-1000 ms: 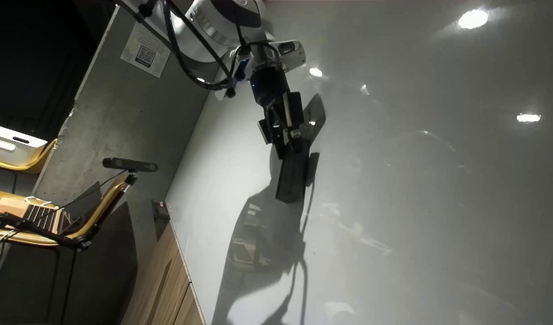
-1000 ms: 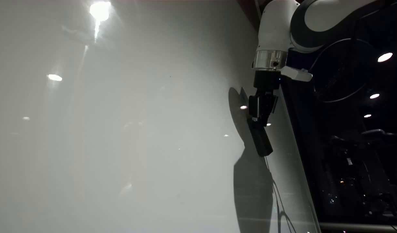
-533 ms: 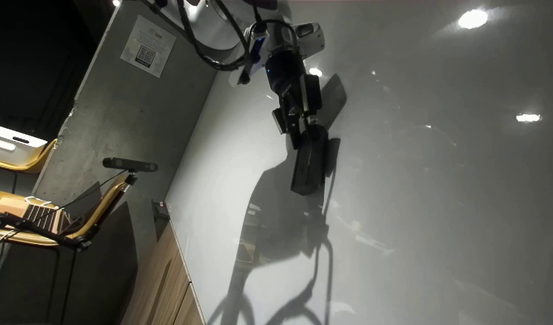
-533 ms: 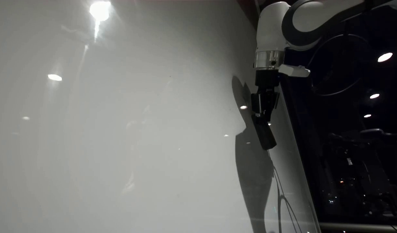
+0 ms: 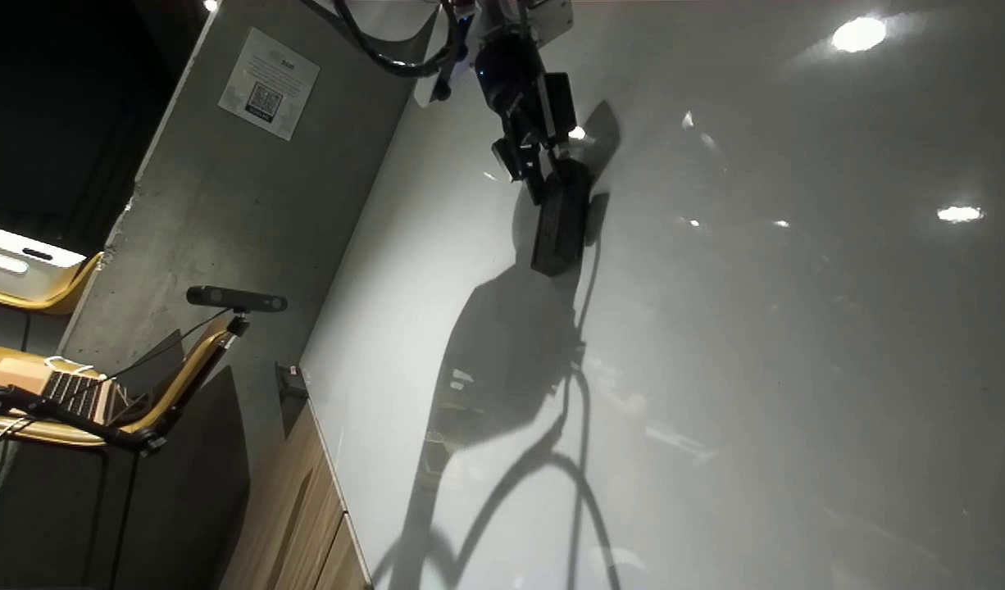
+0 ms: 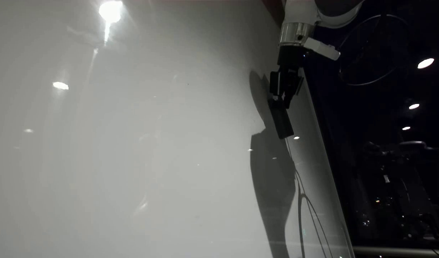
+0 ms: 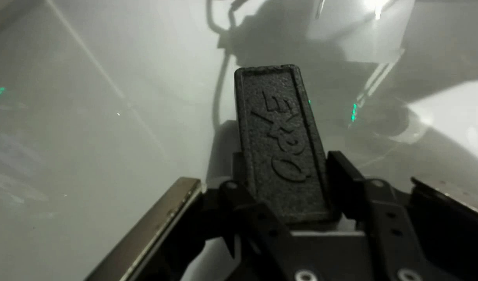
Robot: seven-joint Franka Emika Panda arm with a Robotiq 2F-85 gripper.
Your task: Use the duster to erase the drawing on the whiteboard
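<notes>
Whiteboard [image 7: 102,164] behind, gripper [image 7: 284,169] observed clenched on duster [image 7: 280,136], whose long axis runs toward wrist view's upper centre.

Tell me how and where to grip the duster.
Probably best to grip the duster across its long sides at the arm-side end, coming from its lettered face: it's a narrow block, its opposite face toward the whiteboard. The tool grips it there.
</notes>
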